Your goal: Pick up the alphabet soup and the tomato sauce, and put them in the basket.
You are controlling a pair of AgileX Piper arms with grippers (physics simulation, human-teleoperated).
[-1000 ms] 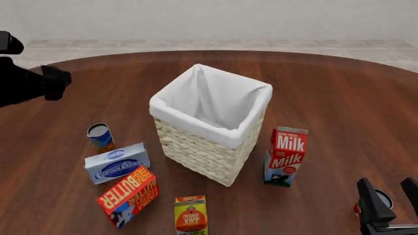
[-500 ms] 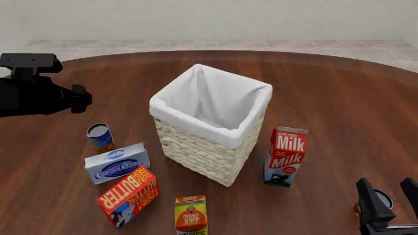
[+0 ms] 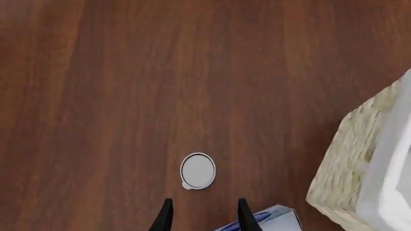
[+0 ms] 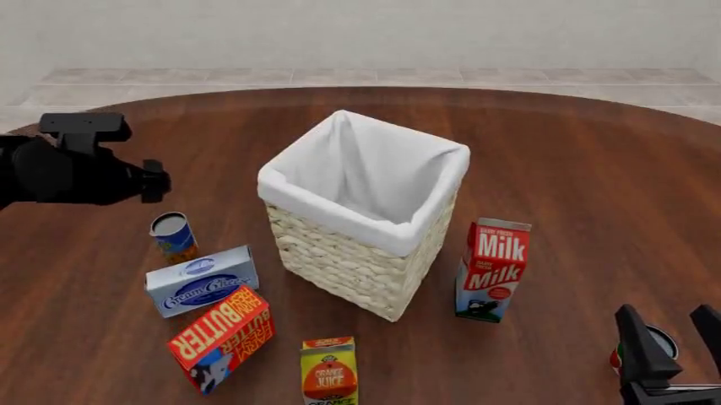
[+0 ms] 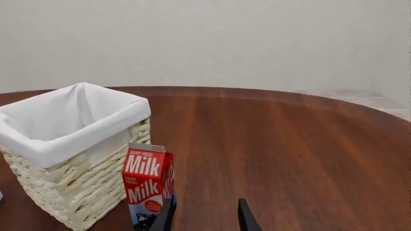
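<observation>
No cans sit inside the basket (image 4: pixel 363 210); lining bare.

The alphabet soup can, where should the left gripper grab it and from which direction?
Grip the alphabet soup across its round side wall, coming straight down from above. It stands upright with bare table around its upper half, and the left gripper, open, already looks down on its lid.

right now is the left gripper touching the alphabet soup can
Apart. The left wrist view shows bare table between the open left gripper and the alphabet soup, seen top-down.
</observation>
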